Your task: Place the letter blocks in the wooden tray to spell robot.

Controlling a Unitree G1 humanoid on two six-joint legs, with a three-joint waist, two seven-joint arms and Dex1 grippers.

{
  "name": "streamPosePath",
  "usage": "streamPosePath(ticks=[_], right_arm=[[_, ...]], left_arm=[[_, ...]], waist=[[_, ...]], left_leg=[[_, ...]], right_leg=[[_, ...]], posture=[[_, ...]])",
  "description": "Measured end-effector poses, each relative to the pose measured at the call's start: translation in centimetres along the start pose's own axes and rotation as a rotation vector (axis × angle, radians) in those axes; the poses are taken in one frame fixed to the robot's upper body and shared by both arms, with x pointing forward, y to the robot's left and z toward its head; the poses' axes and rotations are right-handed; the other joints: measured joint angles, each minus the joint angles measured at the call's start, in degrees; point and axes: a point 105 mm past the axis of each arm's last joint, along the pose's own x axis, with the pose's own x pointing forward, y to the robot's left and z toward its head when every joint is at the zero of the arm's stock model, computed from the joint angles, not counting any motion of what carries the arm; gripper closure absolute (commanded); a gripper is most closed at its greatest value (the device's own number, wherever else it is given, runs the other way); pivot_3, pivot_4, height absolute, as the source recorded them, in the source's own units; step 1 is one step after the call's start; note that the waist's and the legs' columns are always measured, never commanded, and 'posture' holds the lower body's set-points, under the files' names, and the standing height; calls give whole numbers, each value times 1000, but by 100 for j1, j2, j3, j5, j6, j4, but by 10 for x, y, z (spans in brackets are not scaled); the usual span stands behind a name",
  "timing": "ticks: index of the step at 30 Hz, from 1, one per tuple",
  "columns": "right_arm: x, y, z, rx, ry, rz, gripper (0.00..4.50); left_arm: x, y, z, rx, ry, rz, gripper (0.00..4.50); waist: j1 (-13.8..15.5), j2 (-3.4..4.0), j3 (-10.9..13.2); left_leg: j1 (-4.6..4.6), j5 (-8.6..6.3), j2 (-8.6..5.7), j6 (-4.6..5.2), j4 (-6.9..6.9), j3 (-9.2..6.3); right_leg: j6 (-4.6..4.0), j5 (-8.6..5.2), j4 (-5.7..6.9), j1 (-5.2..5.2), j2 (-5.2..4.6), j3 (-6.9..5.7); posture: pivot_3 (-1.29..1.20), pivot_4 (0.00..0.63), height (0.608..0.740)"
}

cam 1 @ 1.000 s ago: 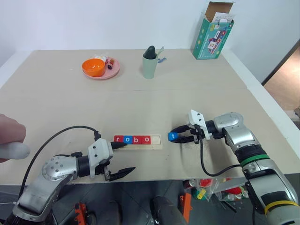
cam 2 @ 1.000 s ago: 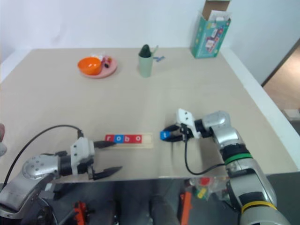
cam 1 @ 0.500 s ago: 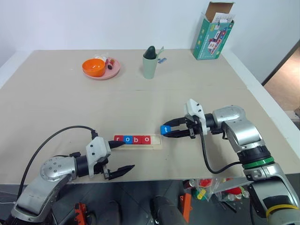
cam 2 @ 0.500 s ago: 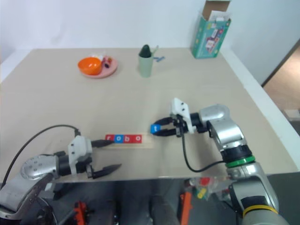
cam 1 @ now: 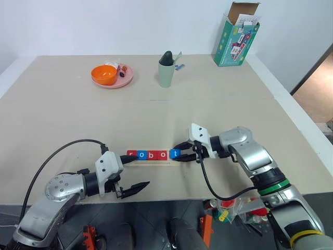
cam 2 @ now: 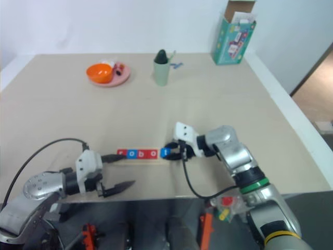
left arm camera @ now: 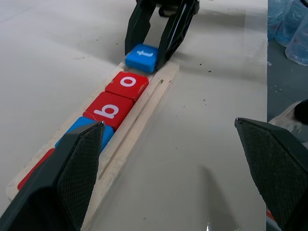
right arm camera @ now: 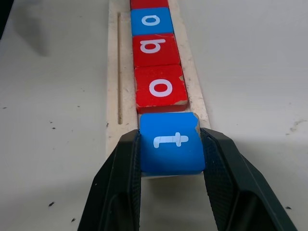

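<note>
The wooden tray (cam 1: 154, 161) lies near the table's front edge. In it sit a red r (cam 1: 131, 154), a blue o (cam 1: 141, 154), a red b (cam 1: 152, 154) and a red o (cam 1: 163, 154) in a row. My right gripper (cam 1: 176, 154) is shut on the blue t block (right arm camera: 171, 142), holding it at the tray's right end, just beside the red o (right arm camera: 160, 88). I cannot tell whether the t rests in the tray. My left gripper (cam 1: 137, 173) is open and holds nothing, with one finger close to the tray's left end.
A pink plate (cam 1: 125, 80) with an orange bowl (cam 1: 103, 74) stands at the back left. A green cup (cam 1: 166, 73) is at the back centre and a teal carton (cam 1: 237, 39) at the back right. The table's front edge runs just below the tray.
My right gripper has carried the blue t leftward to the tray's right end. The left gripper has stayed put. A person's hand at the left edge is gone.
</note>
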Motion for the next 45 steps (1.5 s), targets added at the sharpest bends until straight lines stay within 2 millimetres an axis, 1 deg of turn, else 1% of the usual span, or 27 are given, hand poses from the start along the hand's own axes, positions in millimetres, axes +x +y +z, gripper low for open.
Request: streamPosePath(ticks=[8, 16, 30, 34, 39, 45], right_arm=[[6, 2, 3, -4, -7, 16, 3291], [7, -3, 3, -15, -5, 7, 3291], [10, -3, 4, -16, -8, 14, 3291], [9, -3, 5, -2, -2, 13, 3291], [9, 0, 12, 8, -10, 16, 3291], [9, 4, 8, 31, -7, 6, 3291]], left_arm=[[0, 0, 0, 3, 4, 2, 0], [0, 1, -1, 10, 12, 5, 0], [-1, -1, -4, 3, 22, 8, 0], [-1, -1, -5, 0, 24, 7, 0], [-1, -1, -5, 1, 25, 5, 0], [-1, -1, -5, 5, 24, 3, 0]], waist=[[0, 0, 0], [-2, 0, 0], [-2, 0, 0], [-2, 0, 0], [-2, 0, 0], [-1, 0, 0]], left_leg=[[0, 0, 0, 0, 0, 0], [1, 0, 1, 0, 0, 0], [1, 0, 2, 0, 0, -1], [1, 0, 2, 0, 0, -1], [0, 0, 2, 0, 0, -1], [0, 0, 1, 0, 0, -1]], right_leg=[[1, 0, 0, 1, 0, -1], [0, 2, 0, 0, 1, -1], [0, 2, 0, 0, 1, -1], [0, 2, 0, 0, 1, -1], [0, 2, 0, 0, 1, -2], [1, 2, 0, -1, 1, -1]], posture=[[0, 150, 740], [0, 150, 740], [0, 150, 740], [0, 150, 740], [0, 150, 740], [0, 150, 740]])
